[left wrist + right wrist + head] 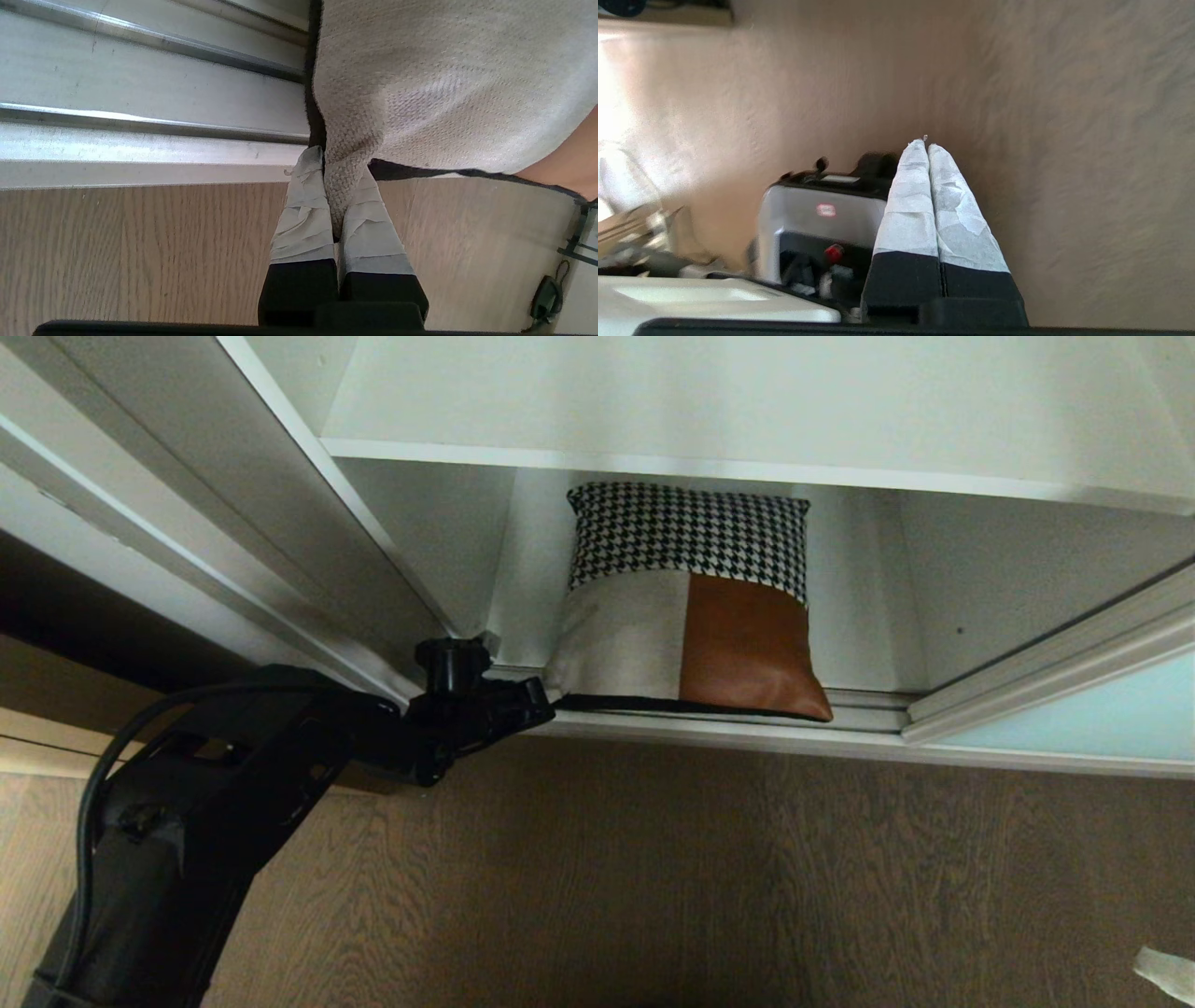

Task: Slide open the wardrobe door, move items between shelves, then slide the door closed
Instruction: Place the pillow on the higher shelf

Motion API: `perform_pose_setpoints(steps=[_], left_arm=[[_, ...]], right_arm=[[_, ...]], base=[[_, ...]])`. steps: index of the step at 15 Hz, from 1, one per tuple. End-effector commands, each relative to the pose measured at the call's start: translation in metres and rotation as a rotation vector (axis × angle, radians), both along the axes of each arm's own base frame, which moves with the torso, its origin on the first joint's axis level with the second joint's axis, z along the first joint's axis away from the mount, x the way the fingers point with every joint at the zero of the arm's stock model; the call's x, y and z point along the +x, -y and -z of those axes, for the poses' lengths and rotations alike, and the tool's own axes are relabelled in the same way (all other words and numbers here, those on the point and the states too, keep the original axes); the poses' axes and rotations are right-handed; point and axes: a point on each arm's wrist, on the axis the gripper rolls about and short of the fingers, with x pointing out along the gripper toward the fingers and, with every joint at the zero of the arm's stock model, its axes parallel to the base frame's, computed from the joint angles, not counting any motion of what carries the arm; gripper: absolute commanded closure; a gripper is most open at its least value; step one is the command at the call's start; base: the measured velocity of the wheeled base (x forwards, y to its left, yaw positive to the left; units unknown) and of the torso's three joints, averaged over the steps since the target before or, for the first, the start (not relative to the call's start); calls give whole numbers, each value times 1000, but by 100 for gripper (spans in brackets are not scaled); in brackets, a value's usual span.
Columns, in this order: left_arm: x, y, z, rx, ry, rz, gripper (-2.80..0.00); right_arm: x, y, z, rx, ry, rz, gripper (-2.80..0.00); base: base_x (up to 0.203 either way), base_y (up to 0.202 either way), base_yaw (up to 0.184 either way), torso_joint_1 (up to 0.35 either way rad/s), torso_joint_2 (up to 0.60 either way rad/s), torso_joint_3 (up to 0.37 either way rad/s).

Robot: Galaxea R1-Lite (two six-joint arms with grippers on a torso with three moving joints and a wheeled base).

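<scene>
A home bedroom: white wardrobe shelves (653, 457), frosted sliding door (1074, 714), wood-grain floor (700, 877), patchwork cushion (691, 607).

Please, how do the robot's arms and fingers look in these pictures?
The left arm is matt black, with blocky housings and a black cable looping along it. A round black knob sits near its wrist. The left gripper has two tapering black fingers wrapped in wrinkled pale grey tape. The right gripper looks the same: black bases, pale taped fingers.
</scene>
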Motion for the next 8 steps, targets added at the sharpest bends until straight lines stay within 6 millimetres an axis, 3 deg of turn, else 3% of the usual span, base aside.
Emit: perform_pose_setpoints(steps=[1,8], left_arm=[[0,0,0,-6,8,2,0],[0,2,-4,-11,16,6,0]], right_arm=[[48,-1,17,22,-171,-20,0],[133,-9,70,73,-299,-115,0]], base=[[0,0,0,0,0,0],[0,0,0,0,0,0]])
